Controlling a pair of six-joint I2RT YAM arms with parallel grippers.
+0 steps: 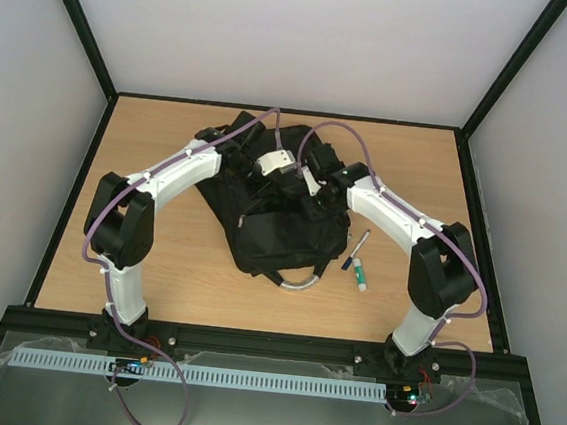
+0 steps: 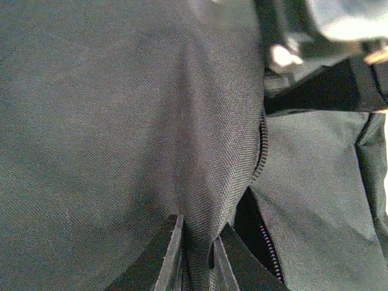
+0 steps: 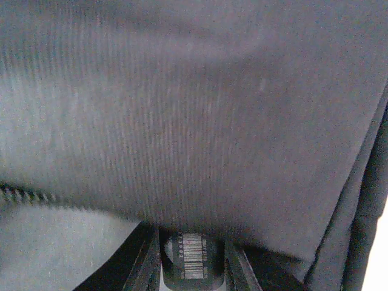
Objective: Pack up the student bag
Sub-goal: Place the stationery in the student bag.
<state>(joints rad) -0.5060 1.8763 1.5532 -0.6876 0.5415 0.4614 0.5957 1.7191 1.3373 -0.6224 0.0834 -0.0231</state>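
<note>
where your left arm bends in over the table (image 1: 138, 259), the left gripper (image 2: 197, 267) is clenched on the student bag (image 1: 273, 217). a raised fold of the bag's black cloth runs down between the two fingers (image 2: 165, 254) and is pinched there. just right of that fold a zip (image 2: 262, 142) runs down the cloth, with a dark gap beside its lower stretch.

the bag itself lies in a heap at the middle of the table. both arms are bent in over its far half, and its grey handle (image 1: 302, 283) curls out onto the wood at the near edge.

further right, your right gripper (image 3: 193, 235) is pressed close against the bag's cloth, which fills nearly the whole wrist view. a short run of zip teeth (image 3: 24, 195) shows at the left edge. its fingers (image 3: 145, 260) stand a little apart at the root, with a barcode label (image 3: 193, 259) between them. the tips are lost under the cloth, so you cannot tell whether it has hold of anything.

right again, on the bare wood just beside the bag, lie a black-and-white pen (image 1: 360, 244), a small blue thing (image 1: 347, 264) and a green-and-white stick (image 1: 360, 273).
</note>
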